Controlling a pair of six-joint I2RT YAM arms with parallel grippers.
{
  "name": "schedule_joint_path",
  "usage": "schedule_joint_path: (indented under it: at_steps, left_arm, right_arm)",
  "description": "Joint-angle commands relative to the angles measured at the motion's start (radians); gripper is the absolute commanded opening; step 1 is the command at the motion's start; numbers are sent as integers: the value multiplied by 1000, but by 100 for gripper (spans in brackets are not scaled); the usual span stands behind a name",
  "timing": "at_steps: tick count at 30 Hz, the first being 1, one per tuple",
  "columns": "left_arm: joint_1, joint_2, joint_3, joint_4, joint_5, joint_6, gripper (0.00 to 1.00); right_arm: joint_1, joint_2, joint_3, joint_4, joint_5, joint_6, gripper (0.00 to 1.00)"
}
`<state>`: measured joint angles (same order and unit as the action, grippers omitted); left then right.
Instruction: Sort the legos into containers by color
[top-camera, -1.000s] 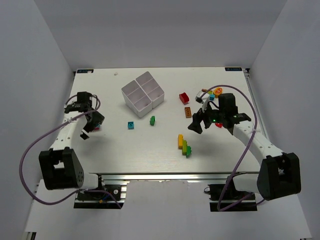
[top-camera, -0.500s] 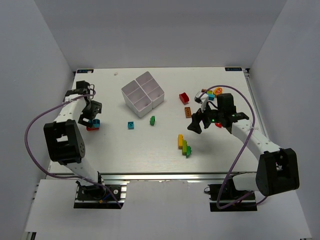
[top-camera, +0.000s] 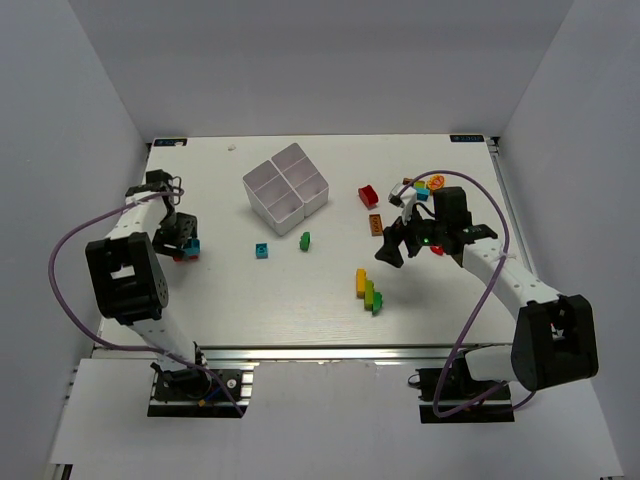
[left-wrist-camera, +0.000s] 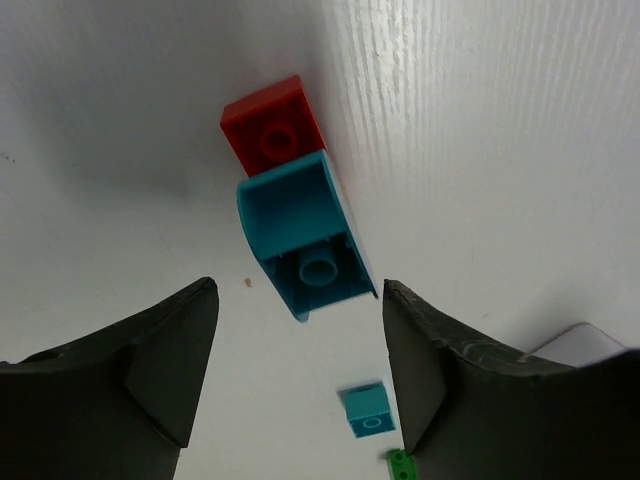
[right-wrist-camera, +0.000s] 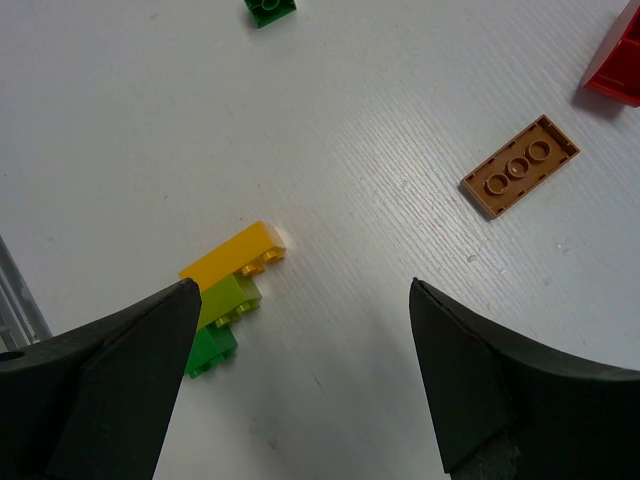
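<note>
Left gripper (left-wrist-camera: 299, 300): spread, the jaws set either side of the blue brick (left-wrist-camera: 305, 240); no contact is seen.
Blue brick: found at the left side of the table (top-camera: 300, 300), joined to a red brick (left-wrist-camera: 272, 125), well apart from the white tray (top-camera: 266, 210).
Right gripper (right-wrist-camera: 302, 290): spread wide over bare table beyond the yellow-green stack (right-wrist-camera: 225, 285); nothing is held.
Handling: light, stiff, smooth plastic is judged; a slip is likely under a glancing pinch.
Hold: the blue brick's flat opposite sides are best taken; the red one may be lifted along.
</note>
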<state>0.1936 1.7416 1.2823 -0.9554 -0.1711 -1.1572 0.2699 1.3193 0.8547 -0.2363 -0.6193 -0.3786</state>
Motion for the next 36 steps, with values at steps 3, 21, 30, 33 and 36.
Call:
schedule_joint_path:
  at_steps: [3, 21, 30, 33, 36]
  left_arm:
    - [26, 50, 26, 20, 10, -2, 71]
    - [9, -109, -17, 61, 238, 189, 0]
    - [-123, -569, -381, 589, 708, 311, 0]
    - [-166, -721, -506, 761, 792, 275, 0]
    - [-275, -819, -615, 958, 815, 229, 0]
  right_arm:
    - [2, 9, 46, -8, 4, -20, 89]
    - [28, -19, 60, -21, -37, -19, 82]
    - [156, 95, 191, 44, -253, 541, 59]
    - [192, 147, 245, 161, -318, 798, 70]
    - [230, 208, 323, 226, -319, 978, 77]
